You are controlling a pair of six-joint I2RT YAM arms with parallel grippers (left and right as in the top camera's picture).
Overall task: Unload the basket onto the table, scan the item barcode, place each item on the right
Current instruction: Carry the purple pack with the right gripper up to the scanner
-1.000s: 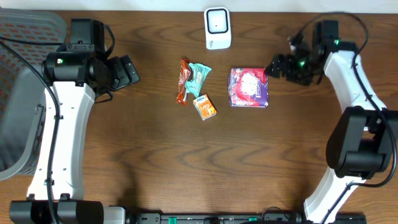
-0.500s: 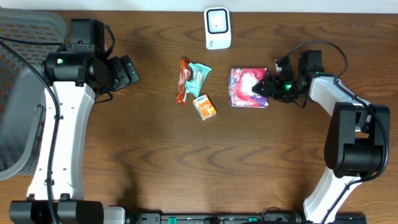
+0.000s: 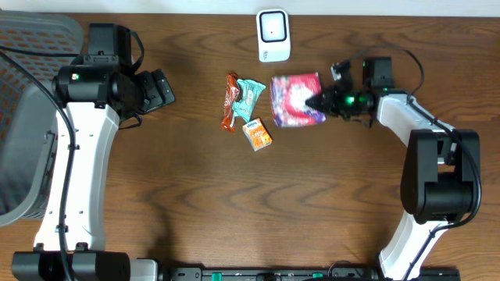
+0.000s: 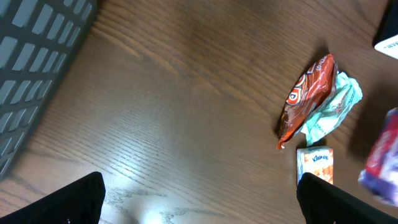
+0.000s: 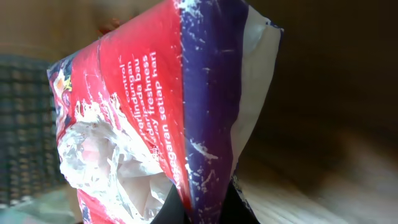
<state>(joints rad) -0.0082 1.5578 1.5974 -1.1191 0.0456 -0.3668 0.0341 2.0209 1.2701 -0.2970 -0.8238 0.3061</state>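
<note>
Packet (image 3: 293, 100), red and purple, sits pinched by one edge in the right pincer (image 3: 319, 101), just below the white scanner (image 3: 273, 35), likely so its barcode can be turned toward it. The left pincer (image 3: 160, 88) gapes wide, holding nothing, well apart.

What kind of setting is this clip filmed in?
Probably a mock checkout bench: a wooden table with a white scanner at its far edge, a small orange box, and a red-and-purple packet held by the right gripper.
</note>
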